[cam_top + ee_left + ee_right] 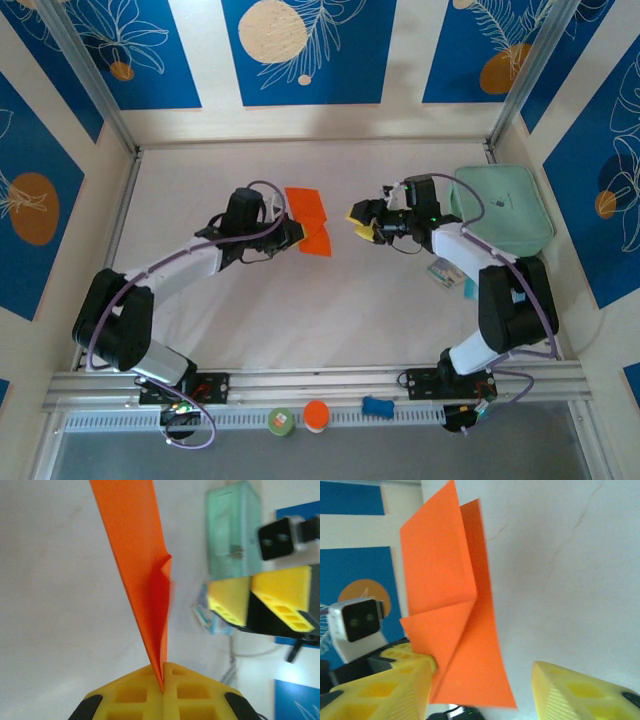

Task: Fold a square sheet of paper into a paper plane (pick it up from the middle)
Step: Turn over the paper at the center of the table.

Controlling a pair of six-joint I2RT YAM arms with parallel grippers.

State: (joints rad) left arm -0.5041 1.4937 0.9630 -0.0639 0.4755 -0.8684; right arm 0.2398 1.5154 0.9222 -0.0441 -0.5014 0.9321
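- Two claws are facing each other over the middle of the table [260, 300]. The left claw [163, 674] is pinching shut on one edge of the paper [308, 221]. The right claw [482, 667] is standing with its jaws apart, gripping nothing.
- Paper is hanging between the two claws, well apart from the mint case [505, 205]. One flap is lying folded over along a slanted crease. No dart shape is showing yet, so the folding is probably at an early stage.
- Doing this step well, as I am judging it:
  - the left pinch is staying firm while the right claw is coming squarely onto the free edge;
  - the right claw is closing near a corner and lining the edges up before any pressing;
  - it is moving slowly, since thin paper is prone to slipping or buckling.
- Hard to make out:
  - the left wrist view is showing the paper almost edge-on and blurred, so the number of layers in the pinch is staying uncertain;
  - a yellow finger is covering the paper's lower corner in the right wrist view;
  - whether the paper is touching the table is not telling from above.
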